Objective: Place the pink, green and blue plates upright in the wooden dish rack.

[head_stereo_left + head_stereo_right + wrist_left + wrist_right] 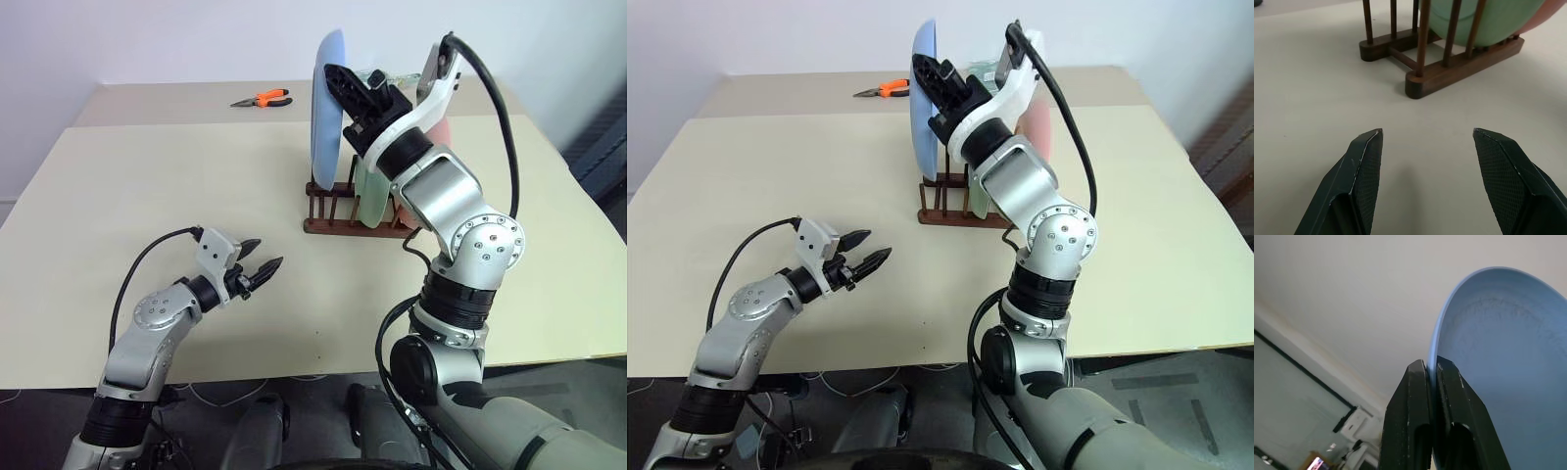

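Plates first: the blue plate (327, 108) stands on edge above the near end of the wooden dish rack (338, 217), pinched at its rim by my right gripper (1431, 369), whose two fingers are closed tight with only the plate's thin edge between them. The green plate (1484, 22) already stands upright between the pegs, and the pink plate (1038, 127) stands just behind it, at the rack's far end. The rack's near pegs in front of the green plate hold nothing, and the blue plate's lower edge is at their tops; whether it has entered a slot I cannot tell.

My left gripper (263, 266) hangs low over the table (147, 196), its fingers spread apart and holding nothing, pointing toward the rack but well apart from it. Between it and the rack's end lies bare tabletop.

The table is a pale cream surface, with a second table section butted against it at the back. On that far section lie orange-handled pliers (263, 98), well away from the rack. The front table edge runs just before my arms, and the right edge is near my right elbow. A plain white wall stands behind.
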Robot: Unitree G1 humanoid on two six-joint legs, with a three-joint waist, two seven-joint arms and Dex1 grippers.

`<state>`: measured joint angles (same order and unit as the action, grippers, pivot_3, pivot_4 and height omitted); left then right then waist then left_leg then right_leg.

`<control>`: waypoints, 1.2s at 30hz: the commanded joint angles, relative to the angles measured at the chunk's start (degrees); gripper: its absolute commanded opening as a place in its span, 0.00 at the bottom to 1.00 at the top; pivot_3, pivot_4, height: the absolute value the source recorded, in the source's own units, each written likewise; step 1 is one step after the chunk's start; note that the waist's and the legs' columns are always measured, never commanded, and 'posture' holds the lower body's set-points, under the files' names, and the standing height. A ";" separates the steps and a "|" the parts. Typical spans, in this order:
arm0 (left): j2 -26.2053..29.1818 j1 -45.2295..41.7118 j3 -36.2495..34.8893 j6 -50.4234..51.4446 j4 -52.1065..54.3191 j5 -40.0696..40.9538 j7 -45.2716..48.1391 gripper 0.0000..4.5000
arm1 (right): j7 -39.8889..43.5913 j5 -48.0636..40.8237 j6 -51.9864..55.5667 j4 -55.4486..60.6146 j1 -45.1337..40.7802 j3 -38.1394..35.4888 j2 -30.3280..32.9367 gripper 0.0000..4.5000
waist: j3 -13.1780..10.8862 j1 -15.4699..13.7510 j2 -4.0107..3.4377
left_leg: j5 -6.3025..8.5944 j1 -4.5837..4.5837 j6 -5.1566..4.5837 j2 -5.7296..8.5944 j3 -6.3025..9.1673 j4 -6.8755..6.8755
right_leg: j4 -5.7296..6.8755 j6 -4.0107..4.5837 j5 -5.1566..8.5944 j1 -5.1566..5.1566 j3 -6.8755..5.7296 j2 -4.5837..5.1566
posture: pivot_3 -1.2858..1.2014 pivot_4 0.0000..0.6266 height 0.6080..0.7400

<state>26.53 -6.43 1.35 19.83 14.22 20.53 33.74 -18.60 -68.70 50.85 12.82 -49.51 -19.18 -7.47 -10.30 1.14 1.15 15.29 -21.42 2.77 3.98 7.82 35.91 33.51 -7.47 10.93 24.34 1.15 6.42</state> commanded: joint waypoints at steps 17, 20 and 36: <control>-0.47 0.62 0.85 0.99 4.24 -2.11 -0.35 0.68 | 22.69 25.93 -14.05 -0.38 -3.98 19.72 21.65 0.65 | -0.07 -0.11 -0.10 | 0.00 -0.05 -0.01 0.01 -0.04 0.06 | -0.03 -0.03 0.00 -0.02 -0.01 -0.01 | 0.52 0.24 1.00; -0.64 0.60 0.98 1.08 4.16 -2.54 -0.45 0.68 | 33.81 32.54 -19.95 5.50 -1.99 23.73 30.60 0.65 | -0.02 -0.02 -0.02 | 0.03 -0.04 -0.06 0.03 -0.09 0.07 | -0.07 -0.15 0.08 -0.06 -0.01 0.01 | 0.52 0.24 1.00; 0.47 -4.68 -1.11 -6.41 -8.97 -8.07 0.09 0.68 | 59.74 34.18 -22.43 0.86 46.70 -7.54 54.36 0.65 | 0.04 -1.22 -0.12 | 0.24 0.11 -0.41 0.06 -0.48 0.28 | -0.39 -0.28 0.38 -0.51 0.11 0.27 | 0.52 0.24 1.00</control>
<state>26.53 -10.37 0.96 14.87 4.86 12.97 33.61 40.51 -35.80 31.33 14.27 -2.18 -25.90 47.02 -10.26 -0.08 1.04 15.53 -21.29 2.37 4.00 7.28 36.20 33.12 -7.73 11.31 23.78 1.26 6.68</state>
